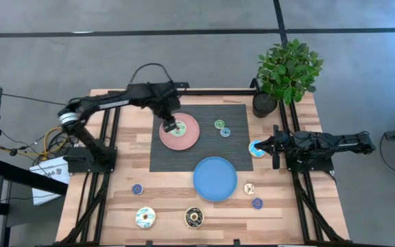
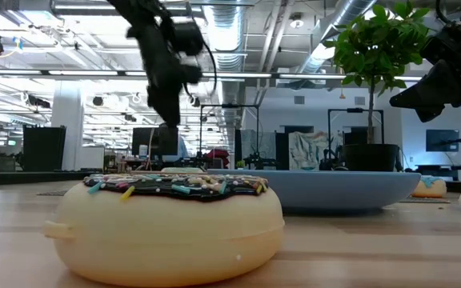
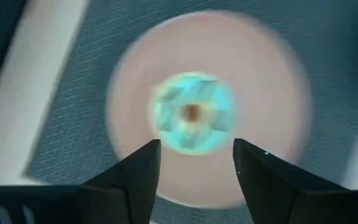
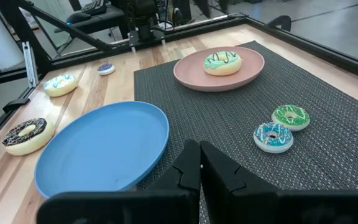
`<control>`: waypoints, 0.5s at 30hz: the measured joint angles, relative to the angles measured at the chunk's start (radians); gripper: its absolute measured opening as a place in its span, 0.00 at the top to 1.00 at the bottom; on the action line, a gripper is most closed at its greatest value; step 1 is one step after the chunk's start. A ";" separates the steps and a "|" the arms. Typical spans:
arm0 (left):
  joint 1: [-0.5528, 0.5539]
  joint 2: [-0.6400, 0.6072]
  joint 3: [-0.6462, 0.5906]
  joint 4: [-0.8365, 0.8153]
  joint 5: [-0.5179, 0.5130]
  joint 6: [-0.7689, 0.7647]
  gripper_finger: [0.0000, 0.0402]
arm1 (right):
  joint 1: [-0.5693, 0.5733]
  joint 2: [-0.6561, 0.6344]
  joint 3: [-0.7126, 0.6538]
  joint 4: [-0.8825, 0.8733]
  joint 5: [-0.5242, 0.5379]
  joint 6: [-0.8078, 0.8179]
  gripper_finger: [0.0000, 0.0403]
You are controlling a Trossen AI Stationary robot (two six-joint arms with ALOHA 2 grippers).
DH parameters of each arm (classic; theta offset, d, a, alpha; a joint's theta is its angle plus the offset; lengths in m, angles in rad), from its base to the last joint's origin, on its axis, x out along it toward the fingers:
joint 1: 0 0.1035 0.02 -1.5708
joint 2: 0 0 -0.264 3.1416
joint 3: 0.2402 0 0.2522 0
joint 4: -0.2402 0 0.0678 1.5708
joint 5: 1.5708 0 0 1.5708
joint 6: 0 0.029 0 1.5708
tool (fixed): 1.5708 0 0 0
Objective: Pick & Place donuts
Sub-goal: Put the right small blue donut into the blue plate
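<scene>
A teal-iced donut (image 3: 192, 113) lies flat in the middle of the round pink plate (image 4: 191, 73) on the dark mat. My left gripper (image 3: 194, 158) hangs above it, pointing down, open, one finger on either side and clear of it. It shows over the plate in the high view (image 1: 173, 127). A green donut (image 4: 290, 116) and a blue donut (image 4: 273, 136) lie on the mat beside the pink plate. My right gripper (image 4: 199, 163) waits shut at the table's right edge. A blue-iced donut (image 1: 256, 148) lies by its tips.
The blue plate (image 1: 215, 178) lies near the mat's front edge. On the wood around it are a dark brown donut (image 2: 170, 216), a white-teal donut (image 1: 145, 217) and three small ones (image 1: 137, 189), (image 1: 249, 188), (image 1: 257, 203). A potted plant (image 1: 286, 68) stands at the far right corner.
</scene>
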 joint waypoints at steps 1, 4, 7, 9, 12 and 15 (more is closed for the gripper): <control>-0.002 -0.052 -0.023 0.010 0.018 0.002 0.54 | 0.000 0.000 0.000 0.000 0.000 0.000 1.00; 0.000 -0.229 -0.134 0.090 0.023 -0.030 0.60 | 0.000 0.000 0.000 0.000 0.000 0.000 1.00; -0.007 -0.433 -0.302 0.211 0.037 -0.102 0.71 | 0.000 0.000 0.000 0.000 0.000 0.000 1.00; -0.032 -0.569 -0.430 0.316 0.055 -0.159 0.80 | 0.000 0.000 0.000 0.000 0.000 0.000 1.00; -0.089 -0.754 -0.624 0.491 0.022 -0.227 0.94 | 0.000 0.000 0.000 0.000 0.000 0.000 1.00; -0.169 -0.898 -0.798 0.677 -0.028 -0.260 0.98 | 0.000 0.000 0.000 0.000 0.000 0.000 1.00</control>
